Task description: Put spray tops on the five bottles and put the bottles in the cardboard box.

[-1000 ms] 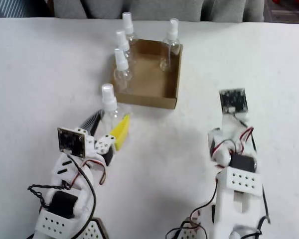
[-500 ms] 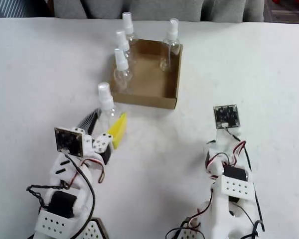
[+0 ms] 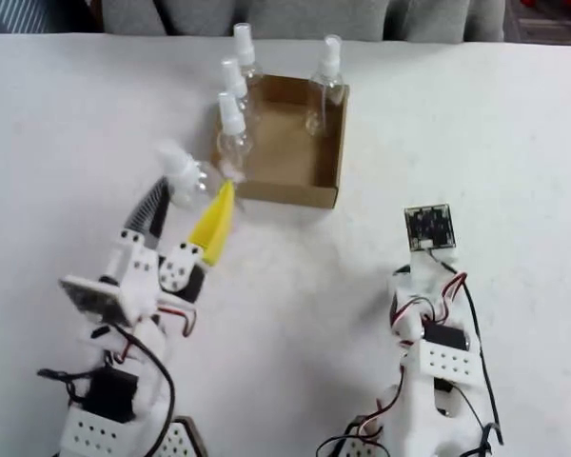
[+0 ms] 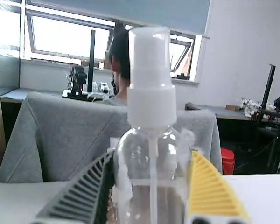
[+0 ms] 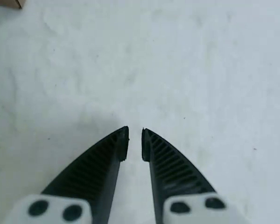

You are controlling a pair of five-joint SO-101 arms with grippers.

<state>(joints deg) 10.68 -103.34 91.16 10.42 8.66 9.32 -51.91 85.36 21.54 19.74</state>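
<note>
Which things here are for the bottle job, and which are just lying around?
For the job: clear plastic bottle with white spray top, held by the left gripper; four more capped bottles standing in the brown cardboard box.
Just lying about: grey fabric chair; red bin behind it.

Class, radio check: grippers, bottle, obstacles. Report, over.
Left gripper shut on capped bottle, at near-left corner of cardboard box. Right gripper shut, empty. Boxed bottle inside that corner.
</note>
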